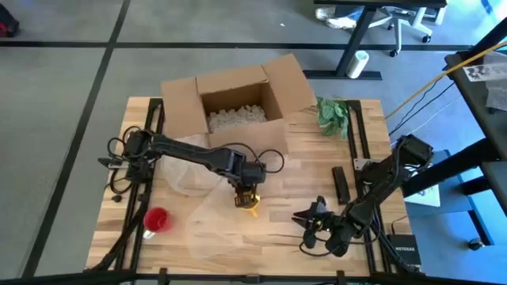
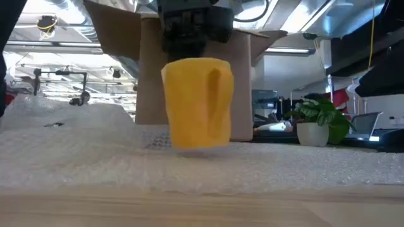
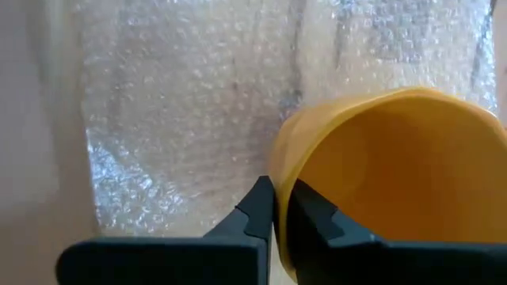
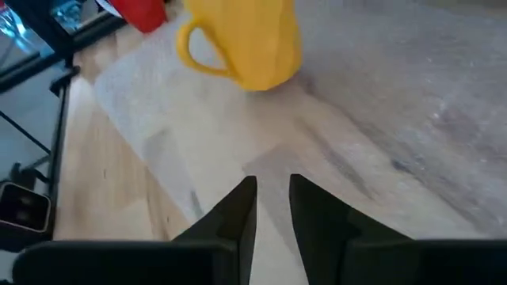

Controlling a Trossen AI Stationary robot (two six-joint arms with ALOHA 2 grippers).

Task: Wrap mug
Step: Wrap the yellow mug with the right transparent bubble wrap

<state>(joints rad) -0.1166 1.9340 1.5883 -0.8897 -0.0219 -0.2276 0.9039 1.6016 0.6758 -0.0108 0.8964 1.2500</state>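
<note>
Yellow mug [image 2: 197, 103]: upright, handle facing the low camera, hanging just above a sheet of bubble wrap [image 1: 194, 170] spread over the wooden table [image 1: 309, 150]; whether its base touches the wrap cannot be told. Left gripper [image 3: 279, 204]: directly above the mug, fingers pinching the rim, one inside the cup and one outside. Right gripper [image 4: 272, 198]: near the table's right front, well apart from the mug, fingers nearly together with a narrow gap, holding nothing. Open cardboard box [image 1: 238, 99] with packing fill: behind the wrap. Red cup [image 1: 156, 219]: front left. Small green plant [image 1: 333, 113]: beside the box.
</note>
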